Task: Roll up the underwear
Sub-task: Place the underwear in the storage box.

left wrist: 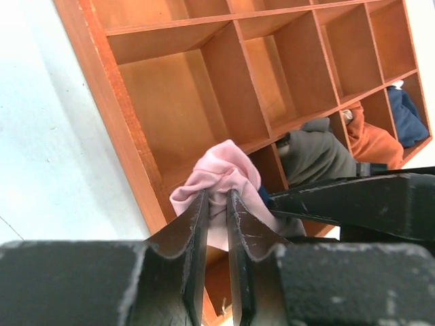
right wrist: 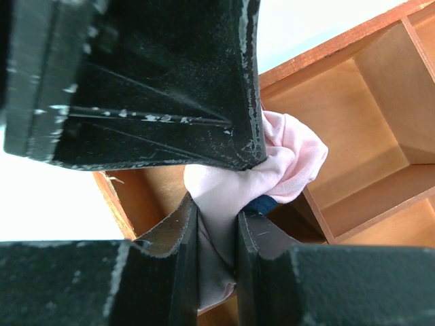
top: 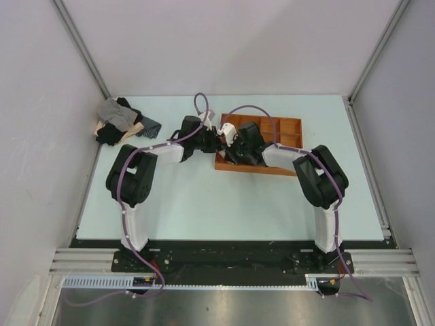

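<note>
The underwear point(left wrist: 224, 171) is a bunched light-pink wad with a bit of dark navy edging, held over a compartment at the near-left corner of the orange wooden tray point(left wrist: 102, 88). My left gripper point(left wrist: 217, 198) is shut on it, with fabric pinched between the narrow jaws. The right gripper point(right wrist: 216, 209) grips the same underwear point(right wrist: 289, 156) from the other side, fabric filling its gap. In the top view both grippers, left point(top: 216, 139) and right point(top: 231, 142), meet at the tray's left end, and the underwear point(top: 226, 130) shows as a pale patch.
Dark grey point(left wrist: 314, 155), orange point(left wrist: 372, 139) and navy point(left wrist: 408, 117) rolled bundles fill compartments along one tray row. Other compartments of the tray point(top: 291, 126) stand bare. A pile of grey, black and tan garments point(top: 119, 121) lies at the table's far left.
</note>
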`<state>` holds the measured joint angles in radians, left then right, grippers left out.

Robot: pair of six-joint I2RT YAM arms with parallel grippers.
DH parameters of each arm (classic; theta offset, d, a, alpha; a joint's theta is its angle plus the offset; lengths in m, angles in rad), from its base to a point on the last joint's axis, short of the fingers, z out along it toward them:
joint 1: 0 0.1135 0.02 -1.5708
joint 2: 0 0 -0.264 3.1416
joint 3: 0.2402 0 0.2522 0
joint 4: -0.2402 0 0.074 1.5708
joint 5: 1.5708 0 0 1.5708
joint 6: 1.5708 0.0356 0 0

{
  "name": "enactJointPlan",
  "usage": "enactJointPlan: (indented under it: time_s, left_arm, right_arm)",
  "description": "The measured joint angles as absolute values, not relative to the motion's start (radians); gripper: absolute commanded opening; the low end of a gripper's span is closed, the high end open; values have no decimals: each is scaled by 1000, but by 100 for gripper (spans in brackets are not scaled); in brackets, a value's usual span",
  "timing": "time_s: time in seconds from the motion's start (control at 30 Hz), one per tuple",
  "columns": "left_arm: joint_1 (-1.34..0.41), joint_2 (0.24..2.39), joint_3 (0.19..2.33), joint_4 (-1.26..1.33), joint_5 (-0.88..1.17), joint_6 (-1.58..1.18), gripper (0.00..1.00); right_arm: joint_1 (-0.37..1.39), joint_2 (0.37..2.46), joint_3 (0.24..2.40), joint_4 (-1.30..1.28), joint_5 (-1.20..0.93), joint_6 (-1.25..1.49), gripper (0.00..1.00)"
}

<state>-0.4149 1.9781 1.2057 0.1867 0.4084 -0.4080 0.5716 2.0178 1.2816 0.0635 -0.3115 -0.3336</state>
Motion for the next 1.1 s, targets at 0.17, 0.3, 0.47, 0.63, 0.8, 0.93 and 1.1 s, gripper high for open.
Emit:
enactJointPlan:
  time_s: [0.17,0.3,0.47,0.63,0.8,0.93,1.1]
  left_arm:
    - [-419,1988,1206,192,401,-407,19]
    - [-428,2006,1213,192,394,-400,18]
    - [-432,2012,1219,187,390,-392,18]
    - [-435,2016,1225,181,385,-391,18]
    - [-436,2018,1236,162,383,-384,18]
    - [-436,2018,1240,153,377,-382,18]
    - [-436,2018,1242,150,377,-382,17]
  right_arm:
    - [564,2012,1282,48,-336,-331,39]
    - [554,1996,1281,19,-358,-330,51]
    - [528,1960,1281,2,-382,-323,55]
    - [514,1921,1281,-5,-408,-303,57]
    - [503,1897,1301,-4,-427,-272,45]
    - [503,1900,1317,-4,-431,-249,36]
    - [503,1944,1356,-4,-429,-231,33]
